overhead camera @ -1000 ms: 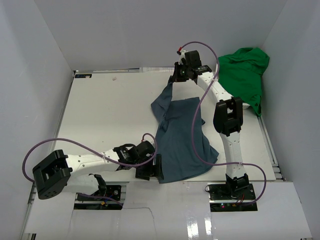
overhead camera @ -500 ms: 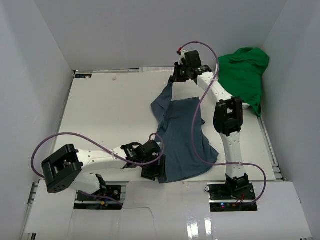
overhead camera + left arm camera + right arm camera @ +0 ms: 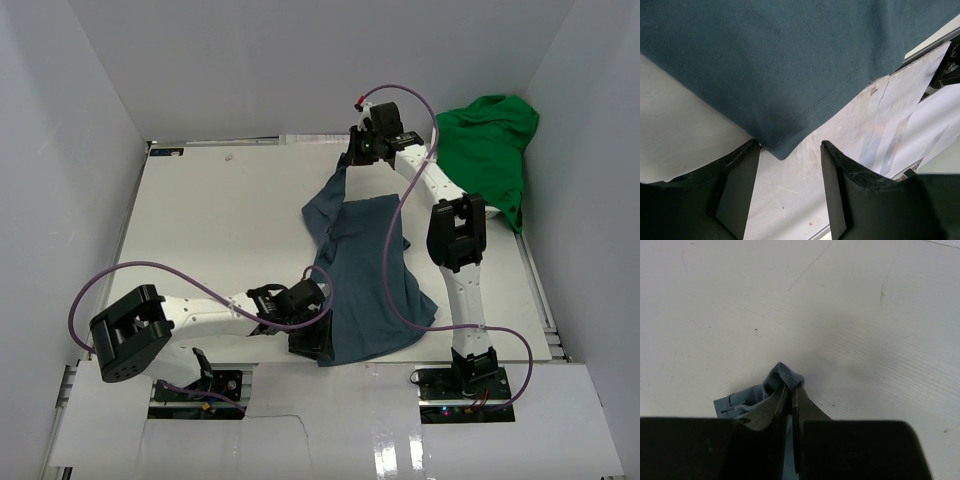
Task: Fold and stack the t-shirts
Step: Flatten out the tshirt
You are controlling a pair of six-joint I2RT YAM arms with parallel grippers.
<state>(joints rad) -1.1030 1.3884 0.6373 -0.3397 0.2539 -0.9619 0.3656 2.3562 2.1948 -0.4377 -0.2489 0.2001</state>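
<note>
White walls close in a pale counter [image 3: 220, 230] seen from above, where a dark slate-blue cloth t-shirt [image 3: 365, 290] lies rumpled across the middle and a bright green cloth t-shirt [image 3: 490, 150] is heaped at the far right corner, apart from it. At the blue shirt's near left hem sit the left fingers [image 3: 318, 342]; the right fingers [image 3: 350, 158] hold its far end raised off the counter. From the left wrist, both black fingers [image 3: 740, 185] stand apart, closing, with the stitched hem corner [image 3: 785, 140] lying on the counter between their tips. From the right wrist, the fingers [image 3: 771, 407] are clenched on a bunched fold of the blue cloth.
</note>
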